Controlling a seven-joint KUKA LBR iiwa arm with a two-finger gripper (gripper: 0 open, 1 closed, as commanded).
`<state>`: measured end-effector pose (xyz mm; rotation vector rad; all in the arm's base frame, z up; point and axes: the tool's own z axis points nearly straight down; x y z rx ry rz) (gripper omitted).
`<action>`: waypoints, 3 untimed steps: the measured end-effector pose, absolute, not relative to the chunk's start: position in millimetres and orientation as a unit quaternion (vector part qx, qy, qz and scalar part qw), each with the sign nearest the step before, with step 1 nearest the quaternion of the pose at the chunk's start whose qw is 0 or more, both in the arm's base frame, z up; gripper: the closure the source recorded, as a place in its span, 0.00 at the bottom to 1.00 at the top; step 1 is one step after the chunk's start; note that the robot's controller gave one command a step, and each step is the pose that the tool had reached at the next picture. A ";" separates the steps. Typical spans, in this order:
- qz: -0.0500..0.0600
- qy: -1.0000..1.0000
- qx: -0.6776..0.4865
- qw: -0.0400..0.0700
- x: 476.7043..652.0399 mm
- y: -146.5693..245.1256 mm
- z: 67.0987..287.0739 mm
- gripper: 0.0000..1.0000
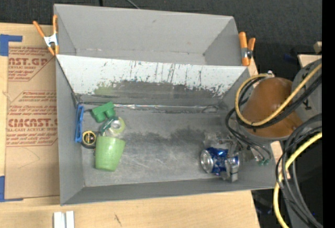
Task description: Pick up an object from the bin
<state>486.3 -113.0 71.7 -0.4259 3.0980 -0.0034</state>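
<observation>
Grey bin: gripper at crushed blue can in near right corner; its spread cannot be told

A robotics lab: a scuffed grey metal bin surrounds the gripper, cables loop over the arm right of it, workbench beneath.

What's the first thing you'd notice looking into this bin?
Probably the robot's orange cover at the right, and its claw down beside a crushed blue can at the right end of the bin floor. Next, the light green cup at the left end, with a small green block and other bits close by.
</observation>
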 end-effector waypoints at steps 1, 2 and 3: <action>0.000 0.991 -0.136 0.000 483.2 -113.4 72.3 1.00; -0.001 0.990 -0.144 0.004 492.8 -97.1 240.1 1.00; 0.000 0.937 -0.350 0.001 489.3 -92.1 242.0 1.00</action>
